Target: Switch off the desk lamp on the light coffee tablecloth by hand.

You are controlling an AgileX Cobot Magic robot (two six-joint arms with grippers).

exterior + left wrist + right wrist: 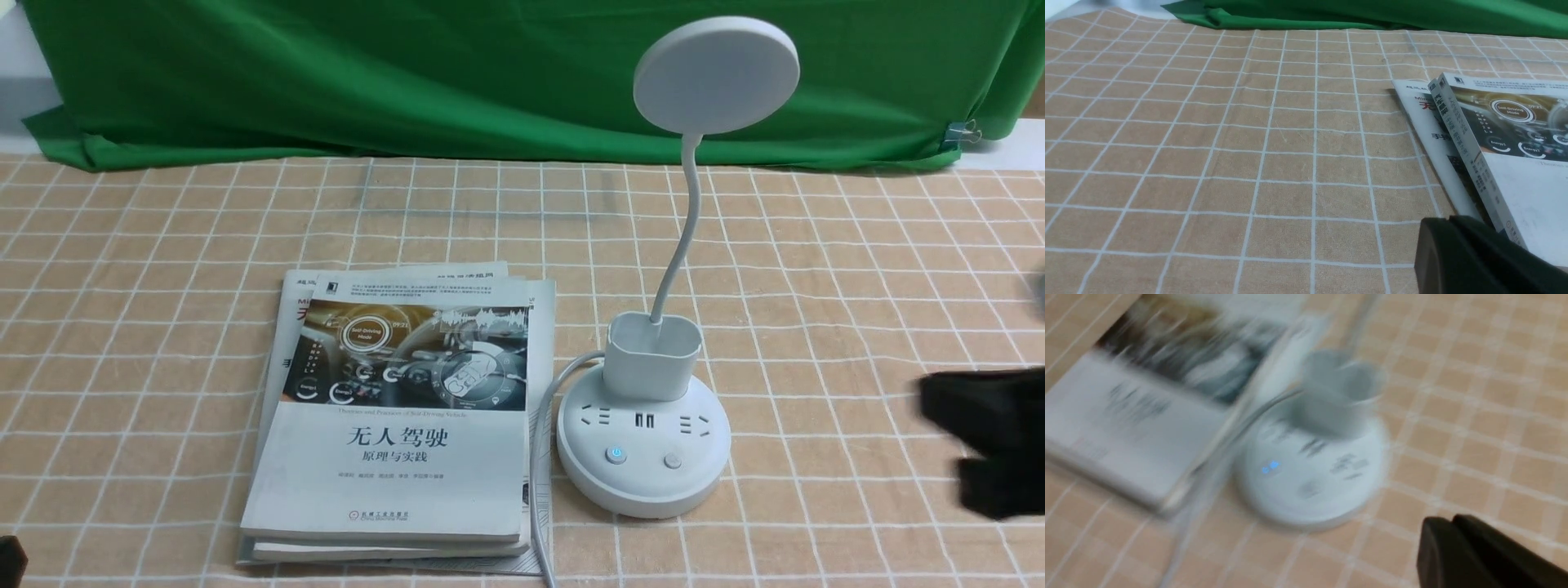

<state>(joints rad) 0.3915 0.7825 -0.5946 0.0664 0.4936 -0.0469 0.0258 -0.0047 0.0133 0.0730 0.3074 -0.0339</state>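
Lamp (653, 359) base just beside books (392, 425) on tablecloth (816, 286); open cloth to its right. Hand (971, 441) there, blurred, clear of lamp, fingers (1453, 555) together, holding nothing.

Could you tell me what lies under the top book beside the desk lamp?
Under the top book lies at least one lower book, showing along all four edges. Most of its cover is hidden.

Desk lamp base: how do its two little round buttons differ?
The left button shows a blue lit mark; the right button is plain grey, unlit. The left button sits nearer the books, the right button farther away. Both are small, round, on the front of the white desk lamp base.
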